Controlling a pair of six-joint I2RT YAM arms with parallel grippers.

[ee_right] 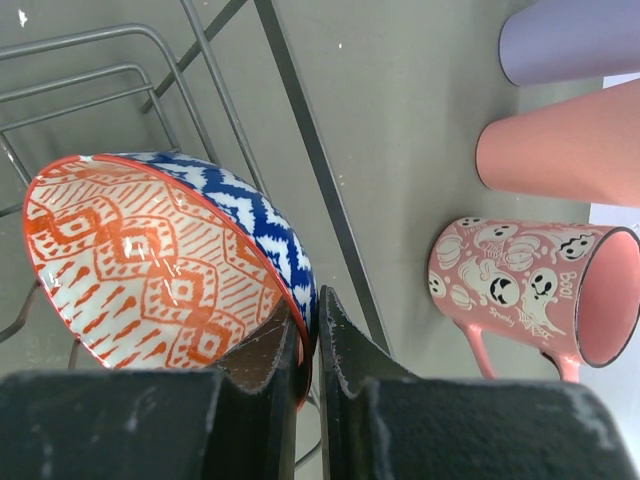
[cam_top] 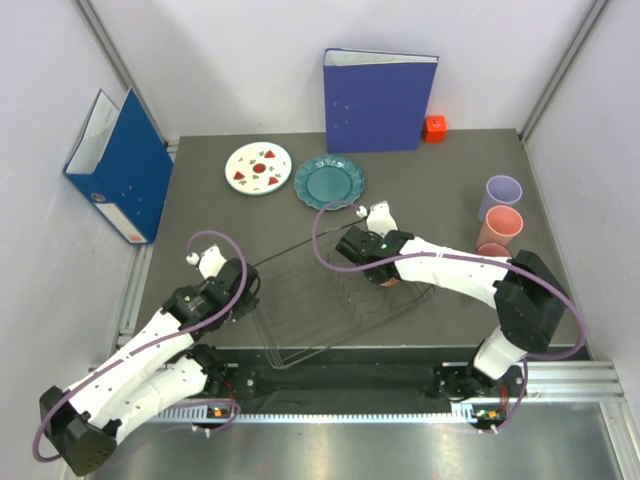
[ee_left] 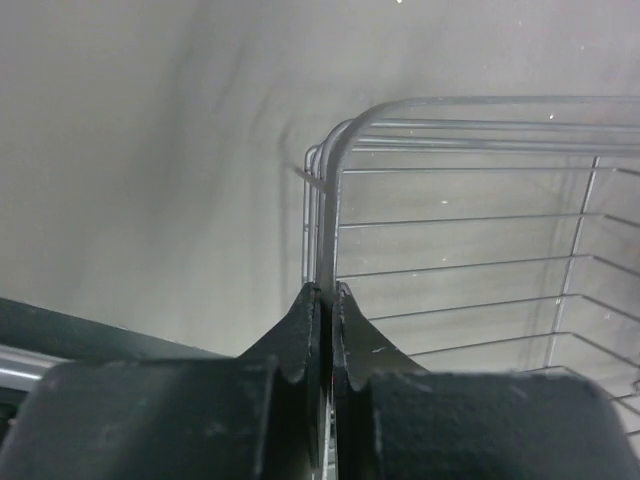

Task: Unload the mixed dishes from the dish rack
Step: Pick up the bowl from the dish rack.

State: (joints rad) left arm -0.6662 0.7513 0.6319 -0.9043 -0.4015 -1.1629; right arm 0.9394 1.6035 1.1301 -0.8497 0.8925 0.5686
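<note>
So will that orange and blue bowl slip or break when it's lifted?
Probably slippery: the bowl looks glossy, and the right fingers pinch only its thin rim. It looks hard and glazed, so likely breakable if dropped. Held on edge, it might swing.

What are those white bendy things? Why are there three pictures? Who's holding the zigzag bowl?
Those are two robot arms with pinching fingers instead of hands. One picture looks down from above; the other two come from little cameras on the wrists. The left gripper pinches a corner wire of the dish rack. The right gripper pinches the rim of the red-and-blue bowl. On the grey table sit a white plate, a teal plate, a purple cup and two pink cups.
</note>
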